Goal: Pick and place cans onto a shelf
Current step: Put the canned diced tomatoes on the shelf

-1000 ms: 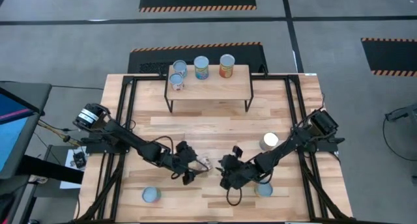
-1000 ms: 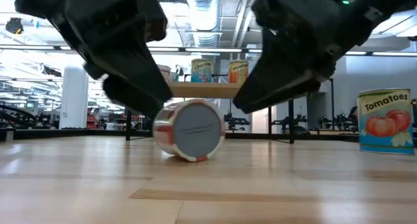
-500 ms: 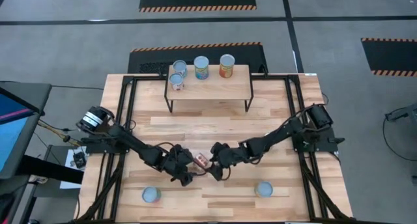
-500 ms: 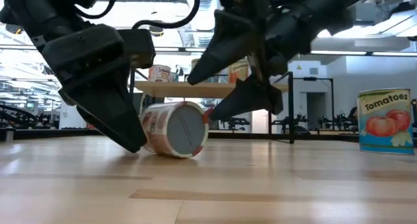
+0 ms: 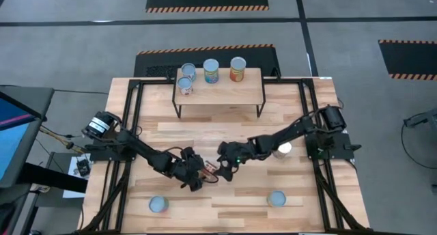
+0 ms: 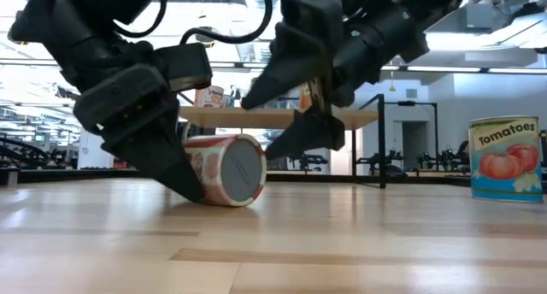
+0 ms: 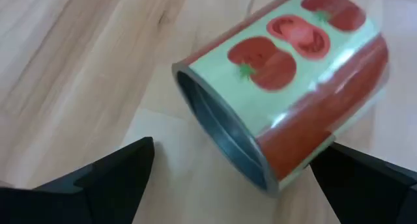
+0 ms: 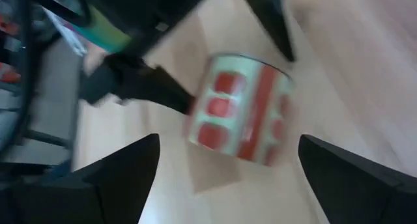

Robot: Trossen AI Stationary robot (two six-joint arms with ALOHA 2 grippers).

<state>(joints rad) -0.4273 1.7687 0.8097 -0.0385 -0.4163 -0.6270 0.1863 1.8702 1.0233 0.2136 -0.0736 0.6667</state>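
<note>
A can point(image 5: 208, 169) with a red-and-pale tomato label lies on its side on the table's middle, one shiny end point(image 6: 241, 169) facing the near edge. My left gripper point(image 5: 194, 175) is open, low at the table, with its fingers on either side of this can point(image 7: 287, 87). My right gripper point(image 5: 224, 165) is open just right of the can, and the can point(image 8: 241, 113) shows ahead between its fingers, apart from them. The shelf point(image 5: 220, 91) stands at the far side with several cans on top point(image 5: 211, 71). My left gripper comes in low from the table's left with a finger on each side of the lying can. In the low view one fingertip point(image 6: 190, 185) stands right at the can's label wall by the table. Whether it touches the can, I cannot tell.
Upright cans stand near the front left point(image 5: 158, 204), front right point(image 5: 276, 198) and right, partly under my right arm point(image 5: 282, 149). The tomato can point(image 6: 506, 157) shows at the low view's right. Black rails point(image 5: 133, 126) run along the table's sides.
My right gripper has swung from near the front-right can toward the table's left and far side, up to the lying can. My left gripper has dropped lower beside the can. The can has shifted a little left and turned its end slightly.
</note>
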